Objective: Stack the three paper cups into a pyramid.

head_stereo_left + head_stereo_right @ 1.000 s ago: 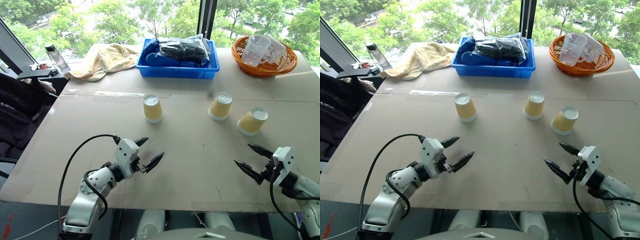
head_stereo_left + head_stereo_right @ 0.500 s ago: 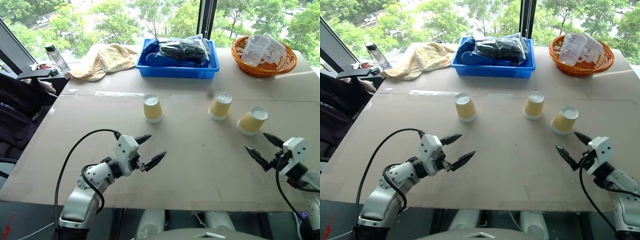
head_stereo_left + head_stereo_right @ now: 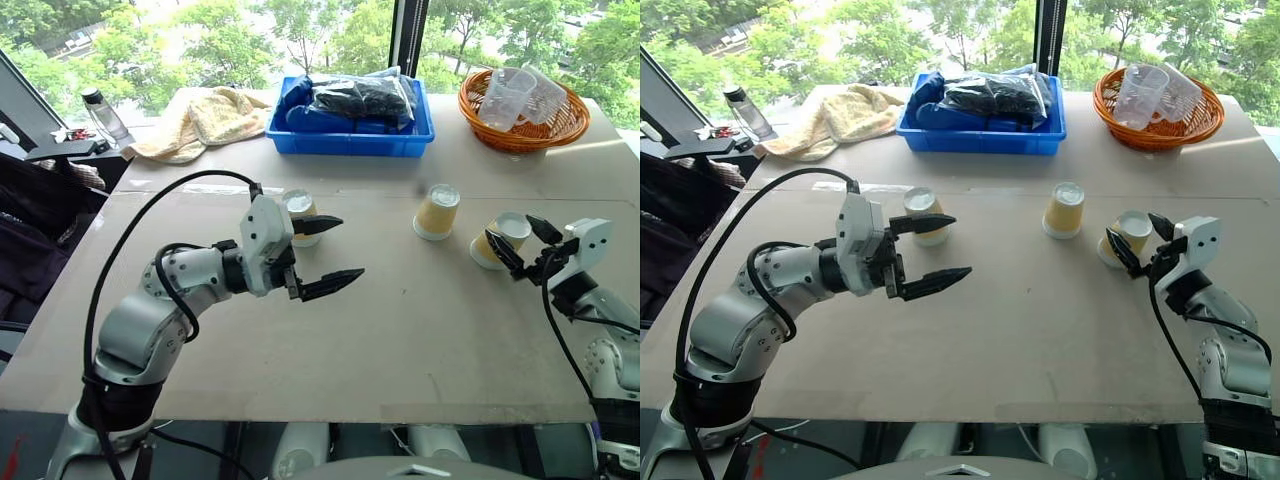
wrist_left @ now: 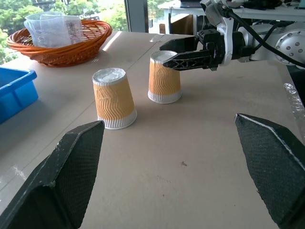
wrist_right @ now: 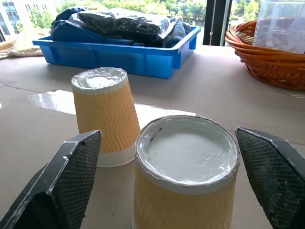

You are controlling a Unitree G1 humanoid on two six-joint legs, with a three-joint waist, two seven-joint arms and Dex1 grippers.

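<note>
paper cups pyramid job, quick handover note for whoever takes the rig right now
Left gripper: open, empty, raised above the table near the left yellow-tan paper cup.
Right gripper: open, fingers either side of the right paper cup, not closed on it.
Middle paper cup stands between them. All three sit upside down, apart, on the brown table.
Done: nothing stacked.
Left: set two cups side by side, place the third on top.

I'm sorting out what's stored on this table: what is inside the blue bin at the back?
The blue bin holds clear plastic bags of dark items, heaped above its rim. The bags cover the bin's floor, so whatever lies beneath them cannot be seen, and their contents cannot be identified.
</note>
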